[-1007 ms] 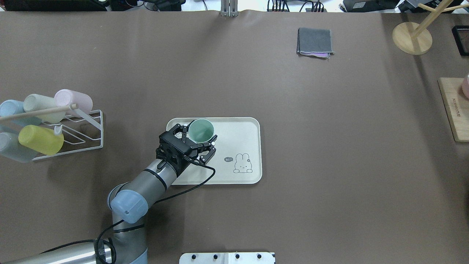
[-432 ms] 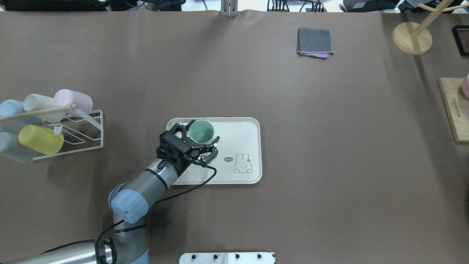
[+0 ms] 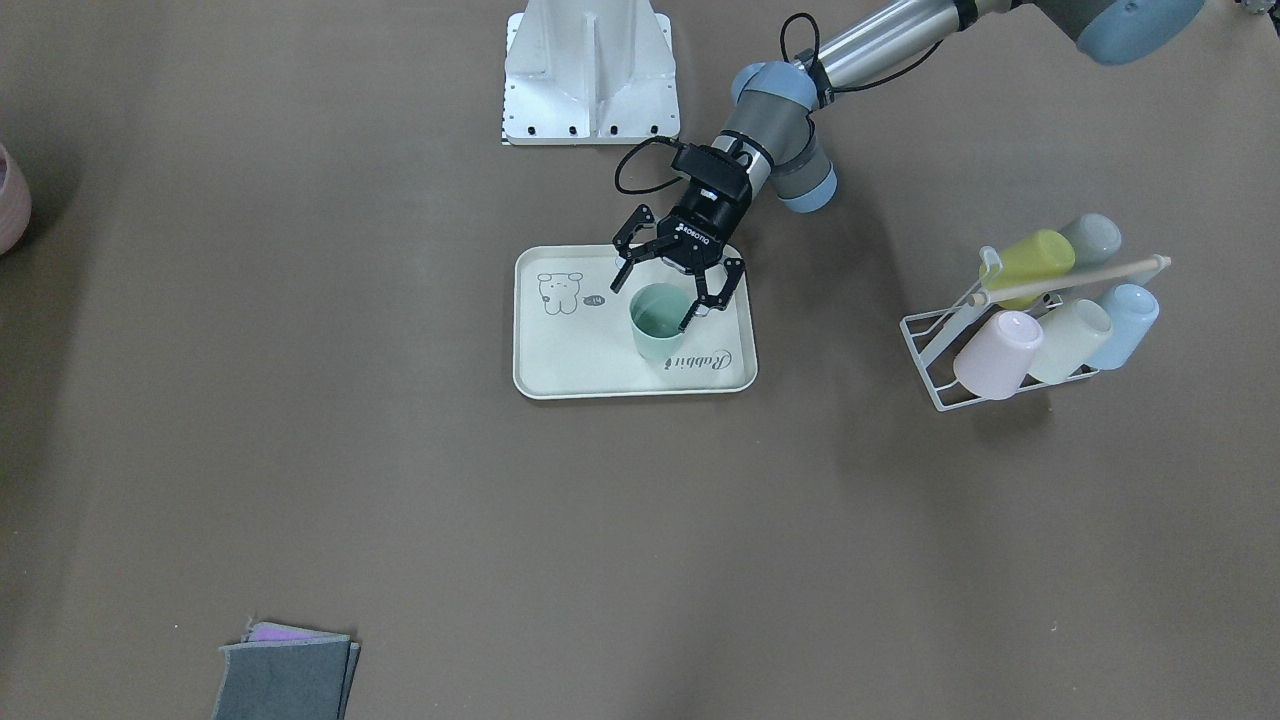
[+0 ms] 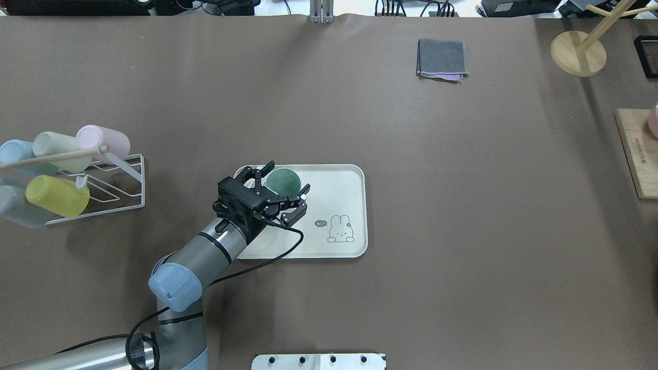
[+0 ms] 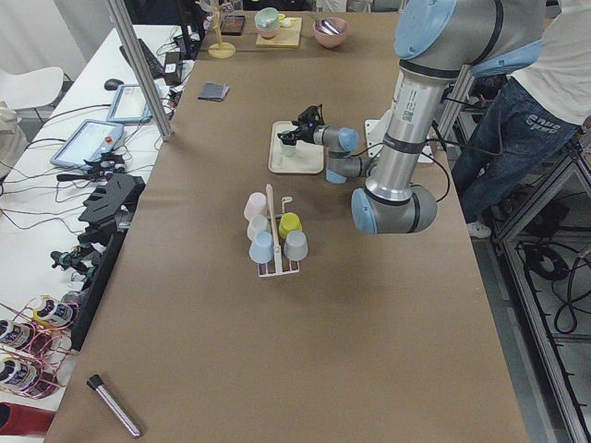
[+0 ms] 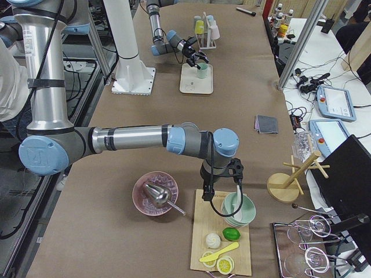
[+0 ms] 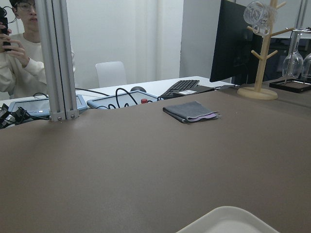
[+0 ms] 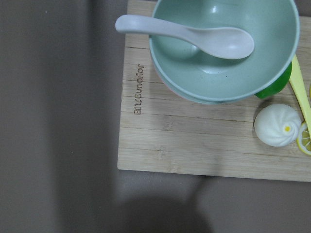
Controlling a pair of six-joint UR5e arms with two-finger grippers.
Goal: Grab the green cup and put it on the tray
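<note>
Cup down on the tray, hand spread wide.
The pale mint-green plastic cup (image 4: 281, 183) stands upright in the 10 o'clock corner of the cream rectangular tray (image 4: 339, 177), seen from overhead; the left hand (image 4: 287, 178) straddles it, holding nothing. Lift straight up before swinging toward 7 o'clock, so no finger clips the rim.

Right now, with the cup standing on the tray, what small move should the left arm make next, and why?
Probably lift the left gripper straight up and clear. The green cup already stands upright on the tray, and the jaws are open on either side of it, so a sideways pull could knock it over.
</note>
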